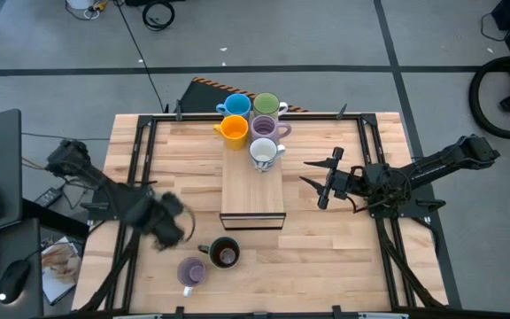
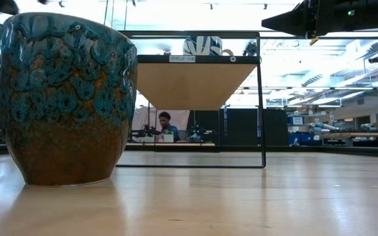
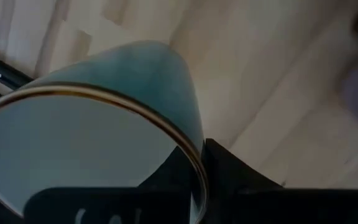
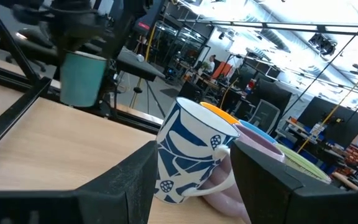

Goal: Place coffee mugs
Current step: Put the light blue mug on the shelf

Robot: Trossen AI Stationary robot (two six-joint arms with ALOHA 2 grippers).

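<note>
My left gripper (image 1: 168,226) hangs over the table's near left part and is shut on a teal mug (image 3: 135,81), also visible as the teal mug (image 4: 82,78) in the right wrist view. A dark brown-black mug (image 1: 224,253) and a lilac mug (image 1: 191,272) stand on their bases near the front edge. Blue (image 1: 235,107), green (image 1: 266,105), orange (image 1: 233,129), lilac (image 1: 265,128) and white blue-patterned (image 1: 263,153) mugs stand on the raised shelf's far end. My right gripper (image 1: 319,182) is open, right of the shelf, touching nothing. My left gripper holds the teal mug by its rim (image 3: 194,155), one finger inside the mug and one outside its wall. The fingers come from above. In the right wrist view the mug hangs below the gripper, about upright, lifted clear of the table.
The raised wooden shelf (image 1: 253,190) on a black frame (image 2: 262,98) fills the table's middle. Black rails (image 1: 144,168) run along the table's left and right sides. Bare wood lies between the shelf and my right gripper. A person (image 2: 166,128) sits far behind the table.
</note>
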